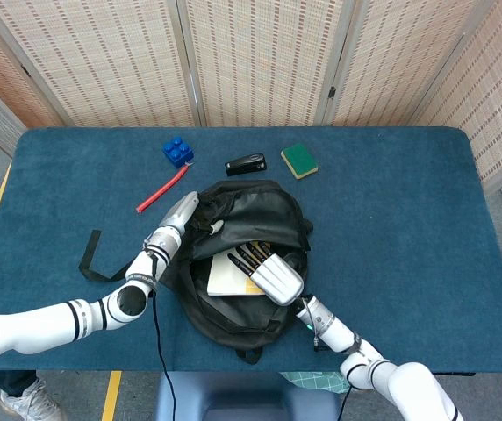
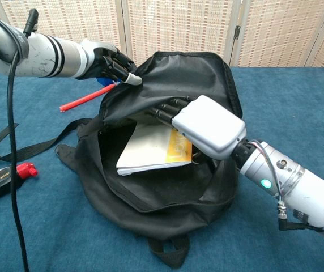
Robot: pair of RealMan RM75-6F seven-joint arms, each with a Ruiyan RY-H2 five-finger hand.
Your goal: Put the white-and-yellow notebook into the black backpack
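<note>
The black backpack (image 1: 249, 215) (image 2: 150, 198) lies open in the middle of the table. The white-and-yellow notebook (image 1: 230, 276) (image 2: 150, 148) sits tilted inside its mouth, the yellow side under my right hand's palm. My right hand (image 1: 273, 274) (image 2: 207, 127) is open over the notebook, with its fingers (image 2: 167, 107) stretched over the far edge and reaching under the flap; the thumb is hidden. My left hand (image 1: 177, 216) (image 2: 106, 61) pinches the flap's edge at the upper left and keeps it lifted.
Behind the backpack lie a blue brick (image 1: 177, 151), a red pen (image 1: 161, 189), a black stapler (image 1: 245, 164) and a green sponge (image 1: 299, 160). A black strap (image 1: 89, 254) trails to the left. A small black-and-red device (image 2: 0, 181) lies near the left front.
</note>
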